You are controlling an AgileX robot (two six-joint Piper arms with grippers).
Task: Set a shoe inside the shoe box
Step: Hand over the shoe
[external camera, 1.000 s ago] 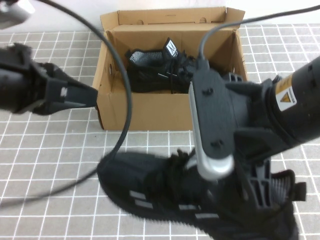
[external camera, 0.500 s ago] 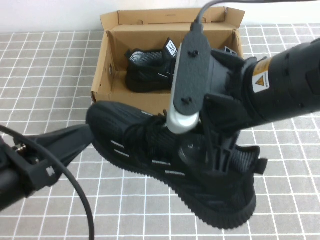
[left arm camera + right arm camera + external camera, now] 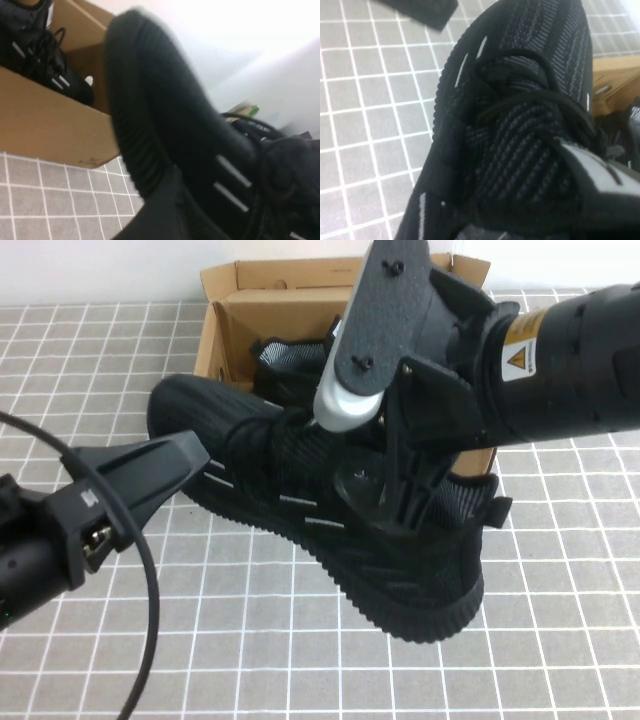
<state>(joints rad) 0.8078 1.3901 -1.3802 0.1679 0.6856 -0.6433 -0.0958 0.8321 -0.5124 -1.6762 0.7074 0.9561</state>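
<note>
My right gripper (image 3: 397, 492) is shut on the black knit shoe (image 3: 260, 480) at its collar and holds it off the table, toe up and toward the left, just in front of the brown cardboard shoe box (image 3: 212, 380). The identical mate (image 3: 285, 355) lies inside the box. My left gripper (image 3: 150, 472) is at the lower left, its tip close beside the held shoe's toe. In the left wrist view the shoe (image 3: 165, 125) fills the frame in front of the box (image 3: 45, 125). The right wrist view shows the shoe's laces (image 3: 520, 115) and a box corner (image 3: 615, 85).
The table (image 3: 560, 640) has a grey cloth with a white grid. The box lid flap (image 3: 290, 275) stands open at the back. A black cable (image 3: 150, 570) from my left arm loops over the lower left of the table.
My right gripper has lifted the shoe and carried it up and left toward the box. My left arm has swung down to the lower left, then up toward the shoe's toe.
</note>
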